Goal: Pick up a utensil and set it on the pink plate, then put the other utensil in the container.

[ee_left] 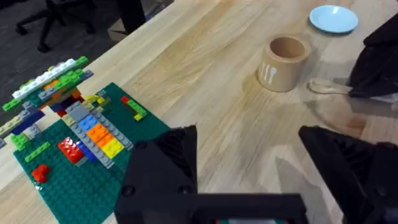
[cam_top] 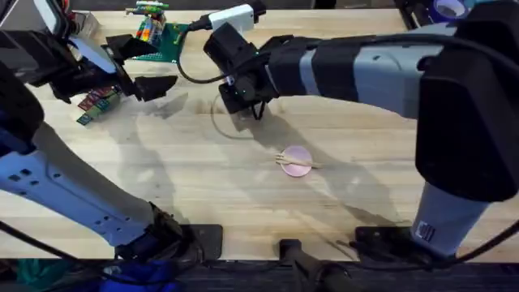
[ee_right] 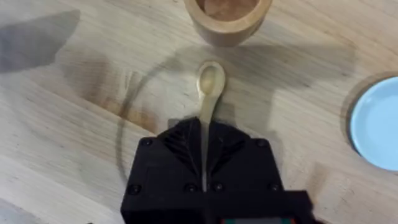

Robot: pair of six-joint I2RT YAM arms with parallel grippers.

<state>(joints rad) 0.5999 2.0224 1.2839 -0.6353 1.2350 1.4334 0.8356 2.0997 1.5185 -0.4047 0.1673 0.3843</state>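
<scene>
The wooden fork (cam_top: 285,159) lies across the small pink plate (cam_top: 299,151) in the middle of the table. My right gripper (ee_right: 203,134) (cam_top: 244,102) is shut on the slim handle of the wooden spoon (ee_right: 209,79) (ee_left: 324,86). The spoon's bowl points at the brown cylindrical container (ee_right: 228,17) (ee_left: 285,62), a short gap away from it. The spoon is low over the wood; I cannot tell if it touches. My left gripper (ee_left: 249,149) (cam_top: 158,88) hangs open at the far left with nothing between its fingers.
A light blue plate (ee_right: 376,121) (ee_left: 334,17) sits beside the container. A green brick baseplate (ee_left: 43,180) (cam_top: 170,40) with coloured bricks lies at the far left, and loose coloured bricks (cam_top: 97,101) lie near the left arm. A cable's faint curved shadow lies on the wood (ee_right: 124,112).
</scene>
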